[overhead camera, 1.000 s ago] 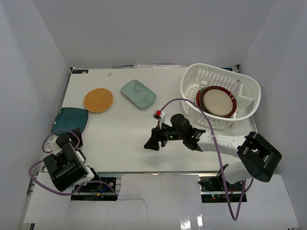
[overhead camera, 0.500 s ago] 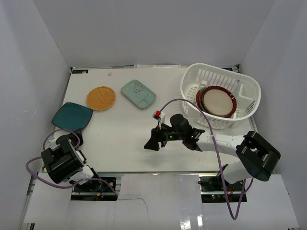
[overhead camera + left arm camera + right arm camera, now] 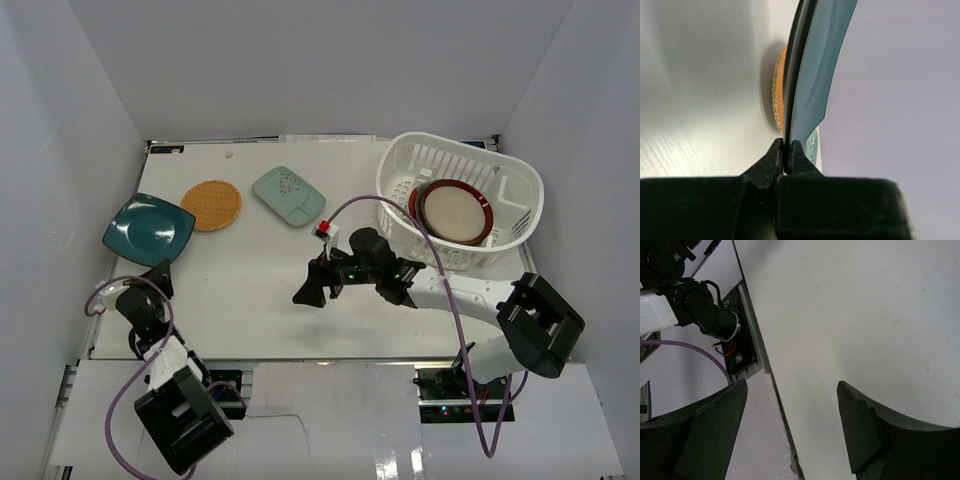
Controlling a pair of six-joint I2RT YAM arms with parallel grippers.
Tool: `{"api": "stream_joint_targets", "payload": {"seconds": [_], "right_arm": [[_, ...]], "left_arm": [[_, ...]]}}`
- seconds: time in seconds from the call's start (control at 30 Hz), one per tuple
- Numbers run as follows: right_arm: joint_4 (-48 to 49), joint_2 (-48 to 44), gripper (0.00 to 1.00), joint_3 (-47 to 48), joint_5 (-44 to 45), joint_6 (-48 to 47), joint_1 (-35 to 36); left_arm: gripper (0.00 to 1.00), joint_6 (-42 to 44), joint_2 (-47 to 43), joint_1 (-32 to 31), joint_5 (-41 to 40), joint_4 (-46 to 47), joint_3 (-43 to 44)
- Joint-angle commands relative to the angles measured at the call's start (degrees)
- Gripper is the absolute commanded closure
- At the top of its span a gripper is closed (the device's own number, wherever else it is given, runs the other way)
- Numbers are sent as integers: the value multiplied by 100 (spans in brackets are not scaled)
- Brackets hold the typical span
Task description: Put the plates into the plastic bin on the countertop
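My left gripper [image 3: 160, 272] is shut on the near rim of the dark teal squarish plate [image 3: 148, 228] and holds it tilted over the countertop's [image 3: 250, 300] left edge. In the left wrist view the plate [image 3: 815, 75] is edge-on, pinched at my gripper [image 3: 788, 150]. The orange round plate [image 3: 211, 205] and the mint plate [image 3: 288, 195] lie flat at the far left; both show behind the teal plate, orange [image 3: 778, 100] and mint [image 3: 812, 145]. The white plastic bin [image 3: 520, 200] at the far right holds a red-rimmed cream plate [image 3: 455, 212] on others. My right gripper [image 3: 308, 290] [image 3: 790, 405] is open and empty over mid-table.
White walls enclose the table on the left, back and right. The right wrist view shows the table's near edge [image 3: 765, 375] and part of the left arm [image 3: 695, 310] beyond it.
My left gripper has lifted the teal plate, tilting it up; the left arm's body swung toward the near edge. My right gripper shifted slightly left.
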Motion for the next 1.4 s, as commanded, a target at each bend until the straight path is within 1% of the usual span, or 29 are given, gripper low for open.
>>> {"api": "stream_joint_targets", "payload": {"seconds": [0.0,0.03,0.1,0.13,0.2,0.23,0.4,0.43,0.5,0.53,0.6,0.63,0.83,0.93,1.07,1.13,1.17,1.2,1.23,1.27,1.33,1.37], "right_arm": [[-81,7,20,427,-149,-32,36],[-98,-2,12,576,-166,-24,27],[-151,-2,4,734,-210,-24,-34],[-160,-2,2,892,-263,-6,-78],[-160,-11,8,1034,-377,116,-253],[-160,-2,10,1165,-386,152,-324],[-195,94,10,1561,-334,240,-816],[-282,199,10,1736,-307,231,-878],[-335,323,10,1903,-255,231,-983],[-397,445,10,2070,-228,240,-1019],[-450,551,10,2220,-115,214,-1124],[-520,656,10,2290,-96,205,-1168],[-617,1175,10,2792,-114,196,-1423],[-617,1342,10,2871,-79,222,-1476],[-521,1439,10,2740,45,389,-1581],[-284,1483,7,2661,1,494,-1599],[-196,1510,1,2634,-69,608,-1616],[14,1519,2,2608,-139,688,-1634],[138,1545,7,2538,-201,784,-1643],[278,1554,18,2494,-350,881,-1686],[751,1545,36,2327,-508,1223,-1748],[876,1528,57,2274,-509,1329,-1766]], "left_arm": [[100,-169,-238,-10,409,269,245],[100,-239,-194,-10,628,427,272],[100,-231,-115,-10,805,428,438],[100,-144,-89,-1,1058,332,526],[100,-29,-62,-10,1393,131,851],[100,41,-45,-10,1742,60,957],[100,235,26,-177,3036,-318,1598],[100,270,26,-334,3334,-423,1678],[100,358,96,-615,3477,-591,1889],[100,358,192,-930,3564,-583,1924],[100,367,306,-1169,3653,-582,2038],[100,419,385,-1388,3688,-635,2100],[100,631,772,-2144,3873,-767,2574],[100,666,887,-2373,3917,-723,2741],[100,560,1036,-2629,4022,-433,2821],[100,560,1133,-2787,4057,-372,2856],[100,560,1159,-2848,4075,-346,2882],[100,595,1194,-2953,4119,-371,2917],[100,682,1256,-2998,4128,-415,2961],[100,718,1282,-3042,4128,-520,3031],[100,884,1352,-3139,4128,-687,3110],[100,938,1370,-3165,4136,-827,3189]]}}
